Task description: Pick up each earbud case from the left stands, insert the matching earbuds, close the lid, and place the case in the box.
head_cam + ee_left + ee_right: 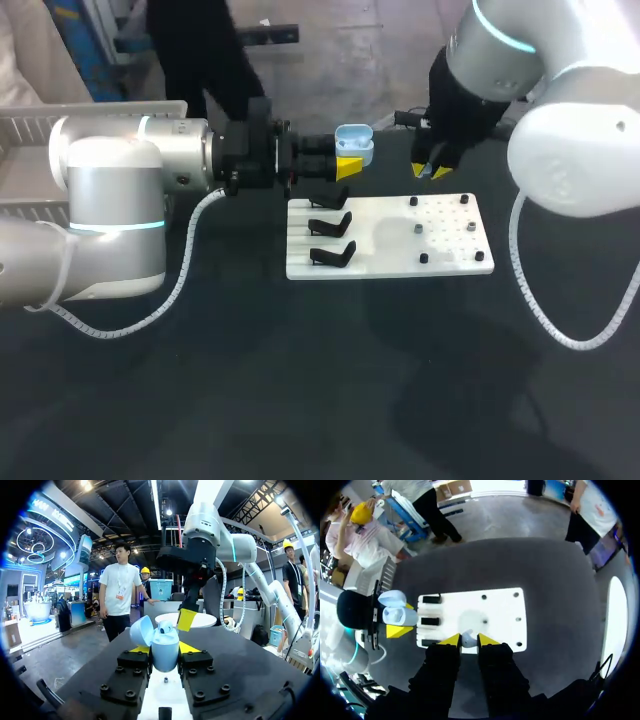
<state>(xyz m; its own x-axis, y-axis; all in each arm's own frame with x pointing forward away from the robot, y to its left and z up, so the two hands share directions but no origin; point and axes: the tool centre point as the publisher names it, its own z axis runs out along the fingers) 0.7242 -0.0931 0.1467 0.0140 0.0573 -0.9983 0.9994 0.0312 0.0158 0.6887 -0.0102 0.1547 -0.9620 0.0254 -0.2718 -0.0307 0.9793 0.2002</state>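
The left pincer [350, 165] is clamped on the pale blue earbud case [354, 142], lid open, held above the counter [300, 380] just behind the white board [400, 258]. Three black stands [331, 226] line the board's left side, and small pegs [415, 229] dot its right. The right wrist view shows the right pincer [469, 640], seemingly closed on a small white earbud [467, 637].

The left jaws grip a pale blue earbud case [165, 656], lid open, from both sides, over the dark worktop [240, 650].
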